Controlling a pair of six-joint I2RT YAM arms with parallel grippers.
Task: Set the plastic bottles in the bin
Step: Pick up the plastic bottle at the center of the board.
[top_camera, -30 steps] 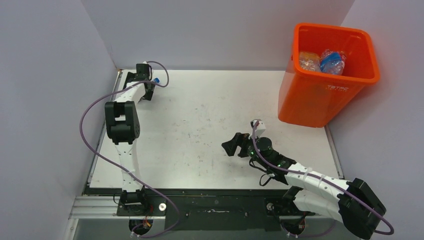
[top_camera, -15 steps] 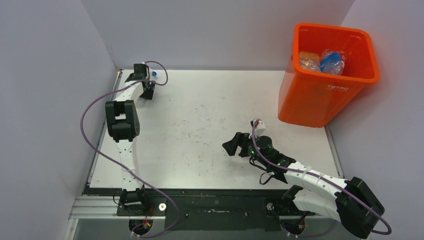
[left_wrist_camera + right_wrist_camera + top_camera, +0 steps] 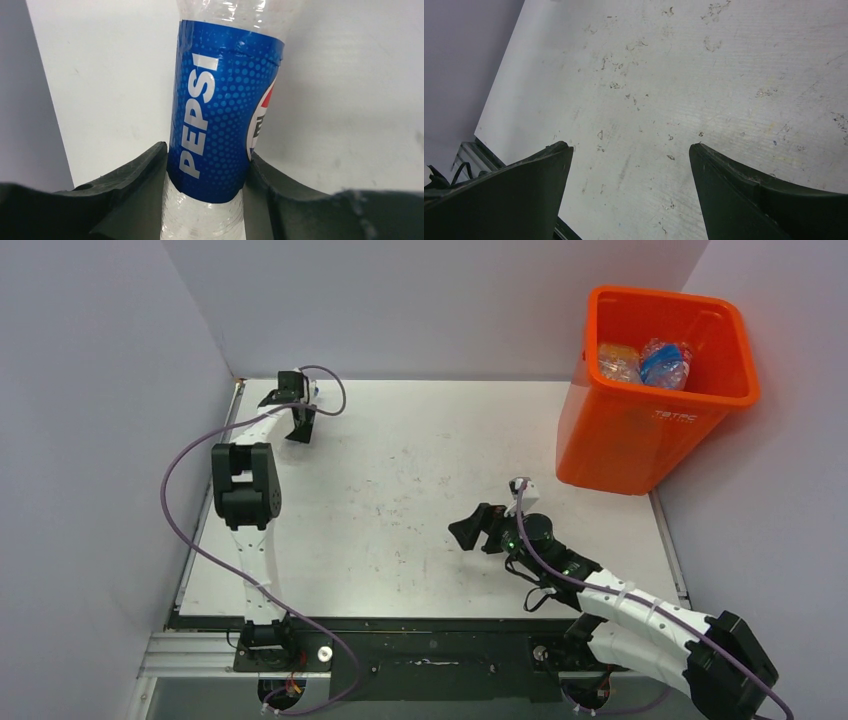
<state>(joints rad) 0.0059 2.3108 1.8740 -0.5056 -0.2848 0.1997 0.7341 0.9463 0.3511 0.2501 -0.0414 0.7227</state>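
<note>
— L claw point(image 3: 207, 152)?
— Closed on both sides of a Pepsi bottle point(image 3: 220, 115), far-left corner of worktop point(image 3: 400, 470).
— R claw point(image 3: 631, 150)?
— Wide open, empty, above worktop centre. Orange bin point(image 3: 640, 440) at far-right corner, other bottles point(image 3: 645, 362) inside.

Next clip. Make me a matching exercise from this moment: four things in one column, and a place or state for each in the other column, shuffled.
1. left end effector
2. right end effector
3. Pepsi bottle
4. bin

A. orange, far right, holds bottles
B. open above the table, gripping nothing
C. blue label, pinched from both sides
D. shut on something at the far left corner

Pairs: 1-D, 2-B, 3-C, 4-A.
</note>
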